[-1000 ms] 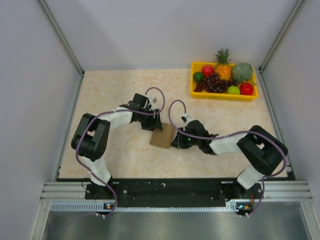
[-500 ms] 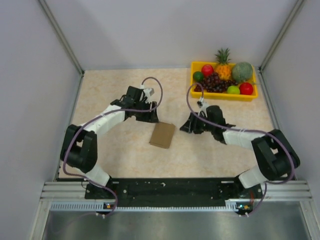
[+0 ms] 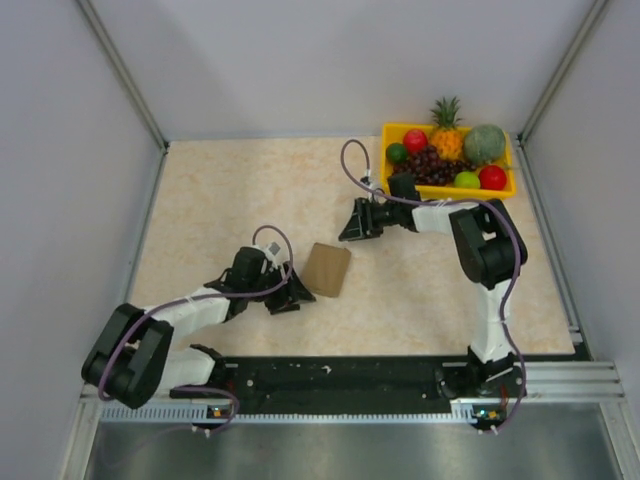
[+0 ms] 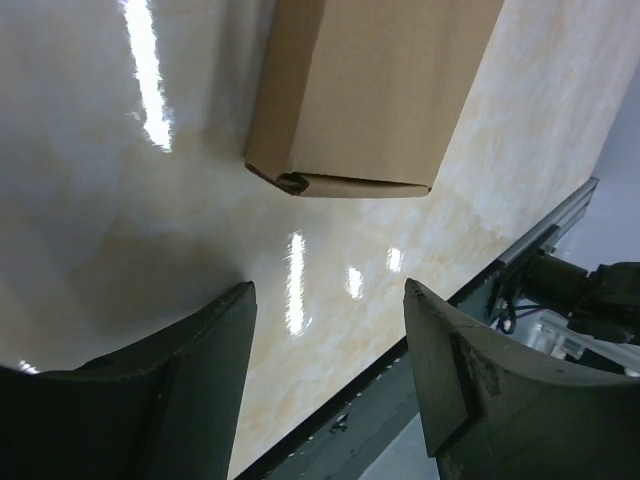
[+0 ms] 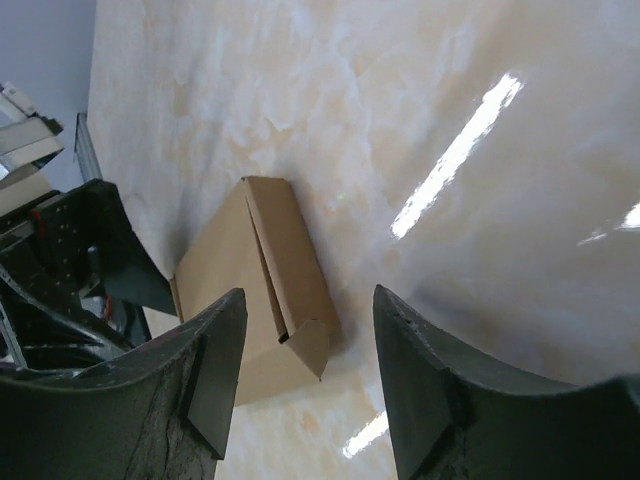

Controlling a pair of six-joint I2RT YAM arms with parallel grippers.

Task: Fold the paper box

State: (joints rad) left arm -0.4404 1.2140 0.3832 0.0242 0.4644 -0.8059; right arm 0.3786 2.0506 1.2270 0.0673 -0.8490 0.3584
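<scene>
Paper box point(image 4: 370, 90), far end beyond left-wrist view's top edge

- The small rectangular brown cardboard box point(image 4: 380, 90) was matt, smooth paperboard.
- The pale marbled tabletop point(image 5: 300, 80) was glossy, with bright glare streaks.
- The left gripper point(image 4: 328, 290) had black fingers point(image 4: 465, 380) of dull, scuffed plastic.
- The yellow rectangular tray point(image 3: 447, 192), upper right, looked like smooth plastic.
</scene>
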